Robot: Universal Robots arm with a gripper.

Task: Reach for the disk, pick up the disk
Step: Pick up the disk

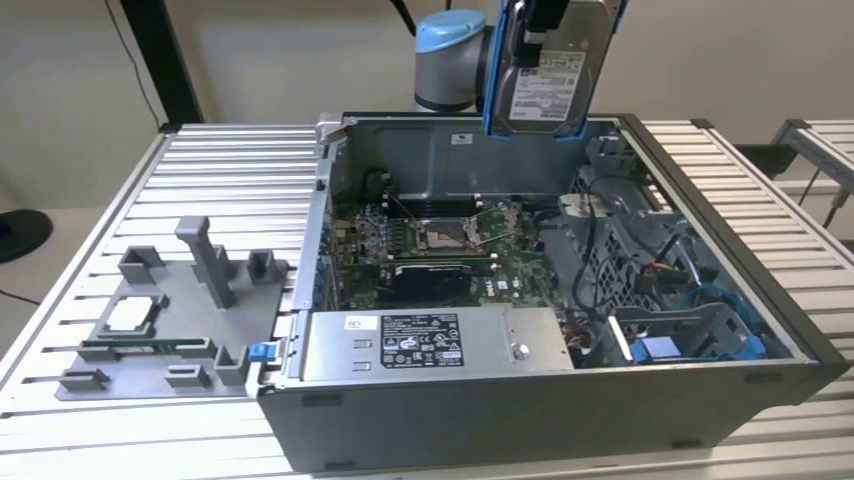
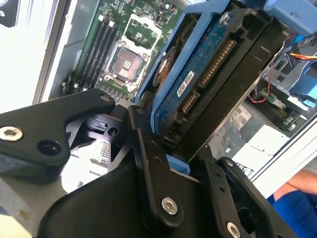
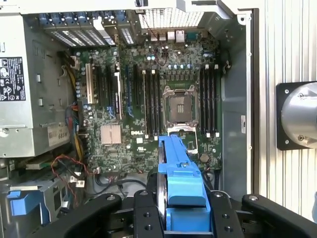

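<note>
Disk (image 1: 558, 75) hangs upright in the air above the rear of the open case (image 1: 747, 300), label side facing the exterior camera, blue frame along its edges. It is clear of the case's rear wall and touches nothing below. In both wrist views the gripper (image 3: 181, 208) is closed on the disk: black fingers (image 2: 148, 163) clamp it on either side, blue frame (image 3: 178, 168) between them, connector end (image 2: 208, 74) up at the fingers.

Step judged: reach done, pick-up essentially complete; disk is lifted out and carried.

Any further move calls for keeping the clamp firm, since the hold sits at one end and the rest of the disk hangs free below it.

Room: straight under the disk lie the board (image 3: 148, 99) and its empty socket (image 3: 181, 106). On the exterior view's right stand the drive cage (image 1: 667, 330) and loose cables. The power supply (image 1: 427, 345) sits at the near side. Case walls rise all round, so open space is upward. The grey fixture (image 1: 174, 320) sits well apart on the slatted table (image 1: 227, 170), on the exterior view's left.
</note>
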